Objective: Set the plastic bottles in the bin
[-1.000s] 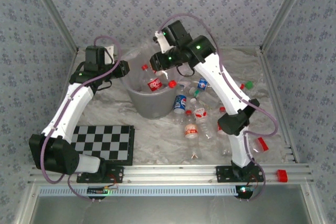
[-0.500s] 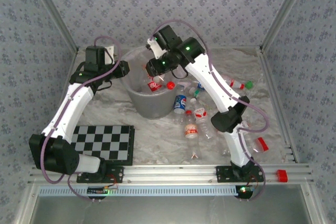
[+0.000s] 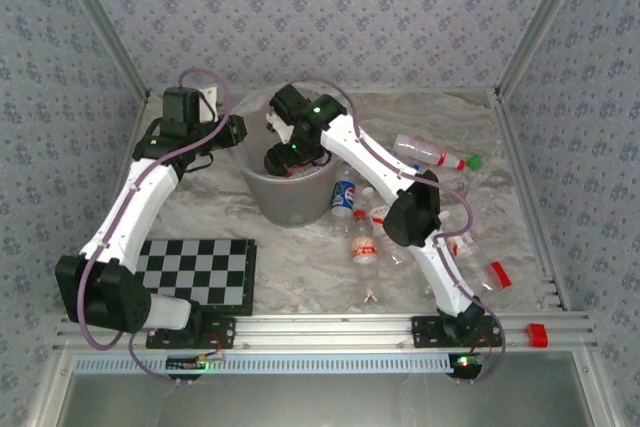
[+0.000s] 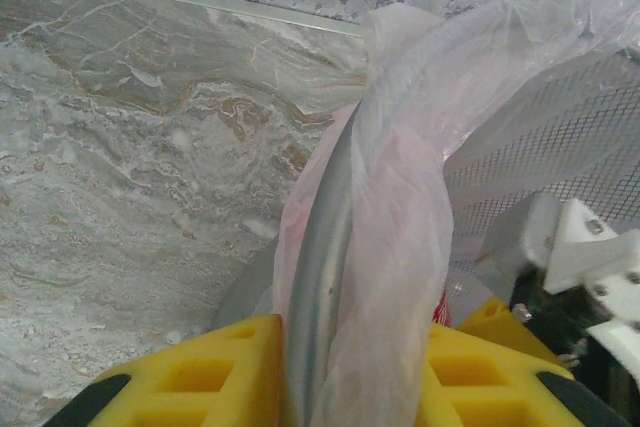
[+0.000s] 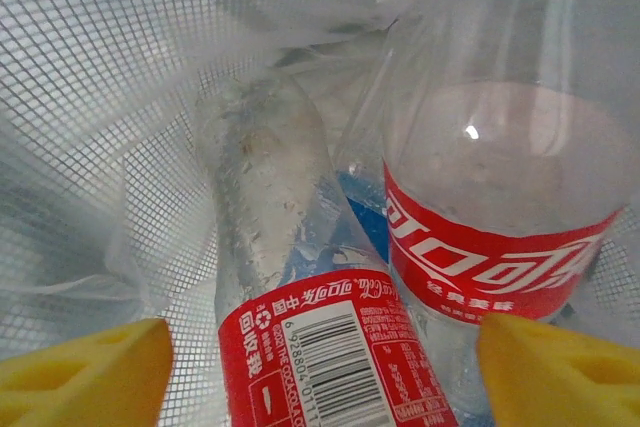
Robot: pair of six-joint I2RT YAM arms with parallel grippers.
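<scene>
Near left, checkerboard (image 3: 195,269) lies flat, not involved

Left gripper (image 3: 232,133) is pinched narrow on the bin (image 3: 285,202) at its left rim. The left wrist view shows the grey rim and the folded bag liner (image 4: 400,247) caught between the yellow fingers. It has not shifted over the last second and looks to be steadying the bin

Right gripper (image 5: 320,367) is the change. A second ago it hung above the bin mouth, closed on a red-label bottle; now it is down inside the bin with jaws sprung wide. In the right wrist view both yellow fingertips stand clear of the barcode bottle (image 5: 300,327) lying between them, with a gap on each side. A second red-label bottle (image 5: 500,227) lies just right of it, and both rest on the mesh-patterned liner. Judged: that bottle was just let go, so one more is in

Right of the bin, work remains: blue-label bottle (image 3: 344,194) just beside the bin wall, a red-label table bottle (image 3: 363,247) nearer, and a green-capped bottle (image 3: 428,151) far right, with other clear ones around them. The task is partway done

Likely next the right arm lifts out and goes for the closest one

Red block (image 3: 537,335) on the near right rail, ignore
</scene>
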